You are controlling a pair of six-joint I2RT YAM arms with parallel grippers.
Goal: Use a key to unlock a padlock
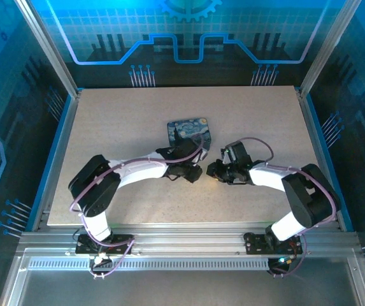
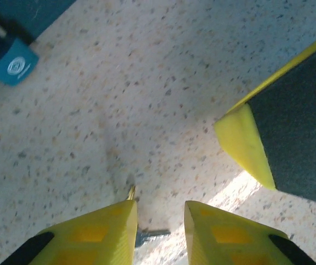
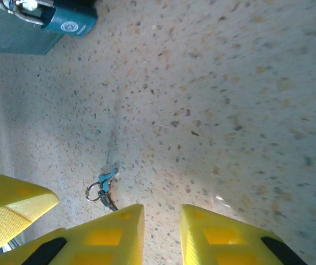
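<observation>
Key (image 3: 108,201): tiny, thin and dark. Lies flat on the speckled table (image 1: 118,121), in the lower left of the right wrist view, hung on a small silvery ring (image 3: 93,192) together with a second key (image 3: 110,177) of a paler bluish grey. Fans out from the ring, the dark blade slanting down to the right, the pale one up to the right. Sits just beside the left fingertip of the right claw (image 3: 161,216), not between the tips.

Right claw: open, a narrow gap between the yellow tips, only bare tabletop in it. Grips nothing.

Left claw (image 2: 160,212): also parted, yellow tips low over the table at the bottom of its own wrist view. Between them, right at the bottom edge, a short grey metal piece (image 2: 153,234) on the table, probably part of the keys, too small to be sure. Not pinched by either tip, as far as can be told.

From above, both claws meet nose to nose near the middle of the table, just below a box (image 1: 188,129) printed with a swirling blue night sky. One broad yellow finger (image 2: 246,143) of the right claw at the right of the left wrist view, close to the left claw's tips.

Padlock (image 3: 28,8): upper left corner of the right wrist view, well apart from the keys. Shows a thin silvery shackle, cut off by the frame, and a blue body (image 3: 69,22) with a round white mark.
</observation>
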